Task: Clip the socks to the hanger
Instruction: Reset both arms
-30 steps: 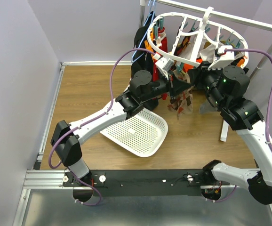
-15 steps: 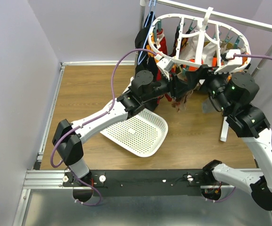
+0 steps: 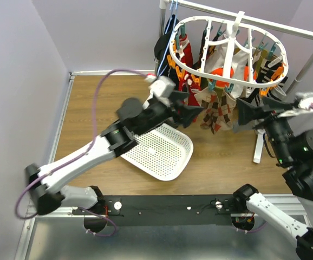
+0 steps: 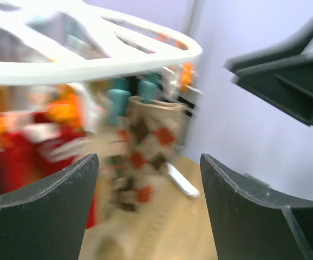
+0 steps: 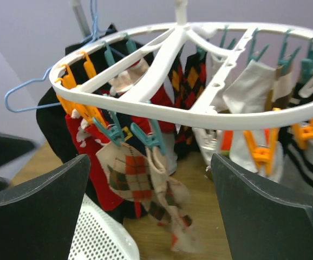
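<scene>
Left gripper (image 4: 148, 162): jaws spread wide, nothing held, pointing at the hanger (image 3: 229, 51). Right gripper (image 5: 150, 160): jaws also wide and empty, facing the hanger from the other side. The hanger hangs from a rail (image 3: 278, 23). An argyle sock (image 5: 140, 176) hangs from teal clips (image 5: 154, 138) on its rim, beside red socks (image 5: 99, 181). A white basket (image 3: 162, 154) lies under the left arm.
</scene>
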`<state>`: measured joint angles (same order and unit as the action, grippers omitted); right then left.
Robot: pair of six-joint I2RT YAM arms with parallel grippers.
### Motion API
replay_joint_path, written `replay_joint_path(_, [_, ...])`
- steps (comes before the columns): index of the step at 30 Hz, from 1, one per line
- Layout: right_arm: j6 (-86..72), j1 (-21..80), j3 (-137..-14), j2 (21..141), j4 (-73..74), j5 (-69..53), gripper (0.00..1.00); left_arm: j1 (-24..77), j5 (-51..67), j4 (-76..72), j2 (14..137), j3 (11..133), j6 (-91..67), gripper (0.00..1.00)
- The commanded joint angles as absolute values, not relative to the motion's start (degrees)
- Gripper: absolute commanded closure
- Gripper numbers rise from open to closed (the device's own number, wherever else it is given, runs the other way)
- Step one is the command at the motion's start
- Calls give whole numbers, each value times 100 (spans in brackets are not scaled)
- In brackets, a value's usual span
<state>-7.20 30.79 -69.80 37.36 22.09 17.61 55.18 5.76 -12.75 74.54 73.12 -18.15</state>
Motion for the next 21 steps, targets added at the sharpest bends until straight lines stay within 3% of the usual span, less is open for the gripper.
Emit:
replay_joint_path(1, [-396,3067,-6417,2884,2127,2662,0,5493,-1745,-1257,5961,6260,-907,16])
replay_joint_path(3, [-343,3067,-6180,2438,2040,2916,0,5502,-2849,-1196,5284,5688,-765,16])
replay_joint_path(6, [-185,3067,-5793,1971,2039,3373,0,5502,-3618,-1081,4451,5073,-212,16])
replay_joint_path(14, [-308,3067,-5265,1257,2434,3744,0,5502,-4727,-827,2480,3904,185,16])
replay_joint_path(21, [-396,3067,-5203,607,2847,4069,0,5502,-5545,122,1250,3639,-263,16])
